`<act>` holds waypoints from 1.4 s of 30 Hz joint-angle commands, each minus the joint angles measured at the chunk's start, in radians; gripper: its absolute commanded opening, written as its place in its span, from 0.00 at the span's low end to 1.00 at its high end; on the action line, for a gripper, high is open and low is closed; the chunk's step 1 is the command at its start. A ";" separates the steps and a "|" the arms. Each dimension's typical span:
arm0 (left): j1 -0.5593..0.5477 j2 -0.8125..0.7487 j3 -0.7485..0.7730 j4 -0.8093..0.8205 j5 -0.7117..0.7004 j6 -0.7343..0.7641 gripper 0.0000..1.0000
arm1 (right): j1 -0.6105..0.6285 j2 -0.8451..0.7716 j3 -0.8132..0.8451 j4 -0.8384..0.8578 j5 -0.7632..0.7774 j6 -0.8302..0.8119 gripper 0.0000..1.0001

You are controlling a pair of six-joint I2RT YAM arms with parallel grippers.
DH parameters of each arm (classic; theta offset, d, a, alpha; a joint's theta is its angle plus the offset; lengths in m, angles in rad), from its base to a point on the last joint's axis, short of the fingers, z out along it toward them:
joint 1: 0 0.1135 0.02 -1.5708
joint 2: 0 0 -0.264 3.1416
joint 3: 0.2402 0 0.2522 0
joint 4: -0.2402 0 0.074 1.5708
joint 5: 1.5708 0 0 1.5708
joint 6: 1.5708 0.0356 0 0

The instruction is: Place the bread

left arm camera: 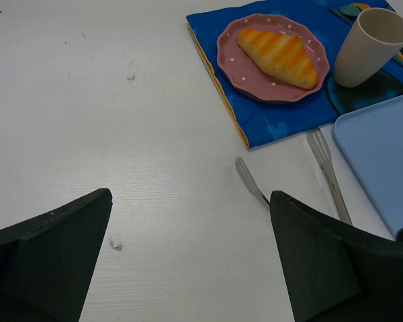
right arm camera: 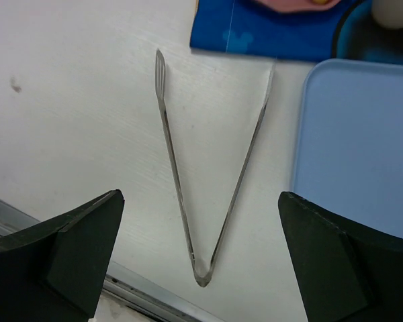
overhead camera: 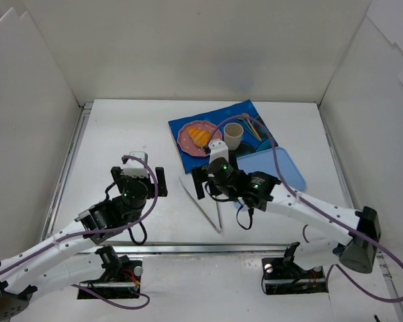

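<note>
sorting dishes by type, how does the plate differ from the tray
The plate is pink, round and scalloped; the tray is pale blue and rectangular with rounded corners. The plate is smaller than the tray. The plate holds the bread; the tray shows nothing on it. Both lie flat.

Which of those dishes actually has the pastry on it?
The pink dotted plate on the blue cloth: the golden-orange croissant-shaped bread lies on it. The beige cup and light-blue flat tray sit beside it, without bread.
</note>
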 commanded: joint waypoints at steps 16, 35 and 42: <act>0.004 -0.164 -0.061 0.212 0.283 0.109 1.00 | 0.008 -0.353 -0.089 -0.035 0.314 -0.022 0.98; 0.004 -0.127 -0.056 0.209 0.266 0.140 1.00 | 0.009 -0.539 -0.177 0.018 0.323 -0.028 0.98; 0.004 -0.136 -0.056 0.209 0.265 0.141 1.00 | 0.006 -0.540 -0.177 0.018 0.315 -0.027 0.98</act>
